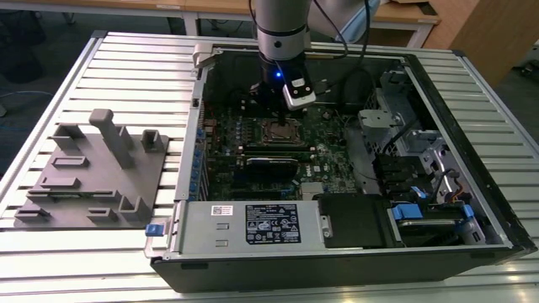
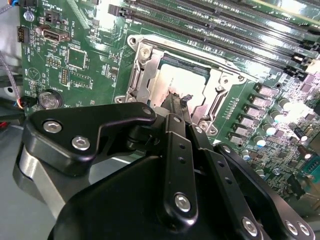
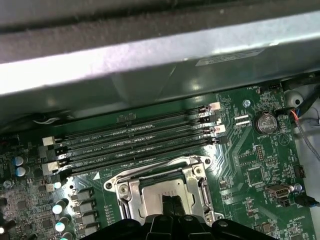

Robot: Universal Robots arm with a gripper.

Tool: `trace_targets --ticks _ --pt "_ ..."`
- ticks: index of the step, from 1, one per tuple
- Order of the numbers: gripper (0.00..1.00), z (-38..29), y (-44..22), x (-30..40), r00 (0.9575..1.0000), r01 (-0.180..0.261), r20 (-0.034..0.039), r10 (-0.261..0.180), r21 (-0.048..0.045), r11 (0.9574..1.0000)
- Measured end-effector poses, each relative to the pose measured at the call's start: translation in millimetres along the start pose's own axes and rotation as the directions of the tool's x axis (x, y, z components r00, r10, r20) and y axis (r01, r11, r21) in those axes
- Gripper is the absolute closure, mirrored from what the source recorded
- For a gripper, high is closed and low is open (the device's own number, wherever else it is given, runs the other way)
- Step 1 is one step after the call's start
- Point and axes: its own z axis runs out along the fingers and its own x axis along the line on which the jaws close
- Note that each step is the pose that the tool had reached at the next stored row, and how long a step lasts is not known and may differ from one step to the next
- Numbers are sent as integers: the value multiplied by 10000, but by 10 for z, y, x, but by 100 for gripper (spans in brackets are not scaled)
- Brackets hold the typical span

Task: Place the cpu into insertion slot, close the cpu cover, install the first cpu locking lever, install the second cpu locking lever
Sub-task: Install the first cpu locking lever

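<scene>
Exterior view: a white printed label [image 1: 274, 223] is seen on the grey power-supply box [image 1: 252, 225] at the near side of the open black computer case [image 1: 497, 208]; its print is left unread. The black gripper [image 1: 279, 117] hangs over the square silvery metal cpu cover [image 1: 282, 131] on the dark green motherboard [image 1: 252, 170].

Second wrist view: the black fingers [image 2: 179, 107] are pressed together, tips down on the flat silvery-grey cpu [image 2: 172, 80], seated within the metal-rimmed insertion slot [image 2: 210, 107].

First wrist view: white board lettering is present, too fine to be read.

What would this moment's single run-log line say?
gripper: shut, tips over cpu | cpu: in insertion slot | cpu cover: down
</scene>
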Motion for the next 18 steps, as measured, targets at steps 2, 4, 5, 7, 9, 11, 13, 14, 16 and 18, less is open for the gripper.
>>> trace_targets --ticks 2,4,5,7,9,11,13,14,16,18 --pt "90 0 0 0 10000 0 -31 0 8 10000" --pt "90 1 0 0 10000 -2 -31 2 7 10000" --pt "90 1 0 1 10000 -2 -31 2 6 10000" --pt "90 2 -2 0 10000 -9 -47 9 -66 10000" --pt "90 1 -4 -1 10000 -19 -62 18 -131 9999" --pt "90 1 -4 -1 10000 -20 -63 19 -133 9999" --pt "90 -2 -5 -1 10000 -20 -64 19 -133 9999" --pt "90 -9 -5 -2 10000 -19 -64 18 -134 9999" --pt "90 -26 -4 -4 10000 -19 -64 18 -135 9999" --pt "90 -45 -3 -6 10000 -20 -64 19 -136 9999"
